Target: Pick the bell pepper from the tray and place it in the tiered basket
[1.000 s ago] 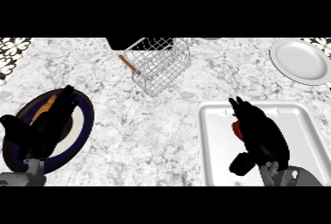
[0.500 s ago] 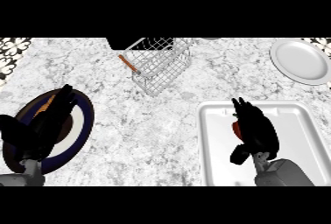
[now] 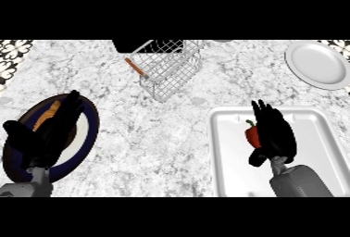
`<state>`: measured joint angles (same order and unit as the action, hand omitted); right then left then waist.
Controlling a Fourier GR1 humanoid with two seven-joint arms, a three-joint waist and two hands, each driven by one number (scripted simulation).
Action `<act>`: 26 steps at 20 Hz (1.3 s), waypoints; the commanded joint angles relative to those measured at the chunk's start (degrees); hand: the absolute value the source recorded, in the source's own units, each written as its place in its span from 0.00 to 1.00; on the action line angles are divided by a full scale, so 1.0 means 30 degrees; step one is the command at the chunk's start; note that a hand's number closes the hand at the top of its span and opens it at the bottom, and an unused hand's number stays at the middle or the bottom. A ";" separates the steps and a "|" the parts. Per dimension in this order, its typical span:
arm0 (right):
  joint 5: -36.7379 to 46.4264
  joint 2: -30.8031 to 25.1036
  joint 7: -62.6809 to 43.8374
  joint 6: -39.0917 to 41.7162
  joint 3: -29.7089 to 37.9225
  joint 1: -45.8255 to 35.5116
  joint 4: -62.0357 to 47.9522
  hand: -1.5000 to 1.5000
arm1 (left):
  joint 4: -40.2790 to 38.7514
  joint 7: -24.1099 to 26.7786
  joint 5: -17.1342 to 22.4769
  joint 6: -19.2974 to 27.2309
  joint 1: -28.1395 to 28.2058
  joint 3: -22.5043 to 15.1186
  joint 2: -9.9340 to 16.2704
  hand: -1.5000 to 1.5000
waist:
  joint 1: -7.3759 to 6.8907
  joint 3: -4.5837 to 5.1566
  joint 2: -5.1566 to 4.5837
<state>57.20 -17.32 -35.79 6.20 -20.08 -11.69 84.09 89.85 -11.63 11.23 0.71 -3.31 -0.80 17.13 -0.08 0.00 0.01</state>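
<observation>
On the tray (image 3: pixel 226 176), the bell pepper (image 3: pixel 252 135) lies beside the right hand (image 3: pixel 275 134), whose straight fingers grasp nothing; pickup and carrying to the tiered basket (image 3: pixel 171 69) remain.

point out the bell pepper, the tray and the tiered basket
bell pepper (image 3: pixel 252 135), head view, on its red side left of the robot hand
tray (image 3: pixel 229 166), head view, on its bare floor
tiered basket (image 3: pixel 171 71), head view, on its wire mesh
</observation>
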 commanded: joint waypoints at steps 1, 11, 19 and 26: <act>0.0912 0.1287 -0.0249 0.0664 0.0263 -0.0808 -0.0889 0.00 | -0.2195 0.0932 -0.0643 -0.0420 -0.1267 0.0467 -0.0626 0.50 | 0.0028 0.0005 -0.0012; 0.1516 0.0340 0.2413 0.1719 -0.0255 -0.0316 -0.3117 1.00 | -0.0477 -0.0023 -0.0688 -0.0647 -0.0743 0.0675 -0.0703 0.50 | -0.0008 0.0000 -0.0015; 0.1508 0.1058 -0.2383 0.1615 0.1423 0.3439 0.1218 1.00 | -0.0363 0.0267 -0.0687 -0.1015 0.0277 0.0849 -0.0671 0.50 | 0.0494 0.0028 0.0118; 0.5476 0.1366 -0.4693 -0.2245 -0.0437 0.7107 0.6737 1.00 | 0.1164 -0.1133 -0.0965 -0.0334 0.0228 0.0737 -0.0885 0.50 | 0.0329 0.0007 0.0162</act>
<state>68.28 -13.22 -46.17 3.77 -18.85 4.38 95.36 90.23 -12.69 8.64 -1.10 -3.50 1.96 14.78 0.85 0.17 0.44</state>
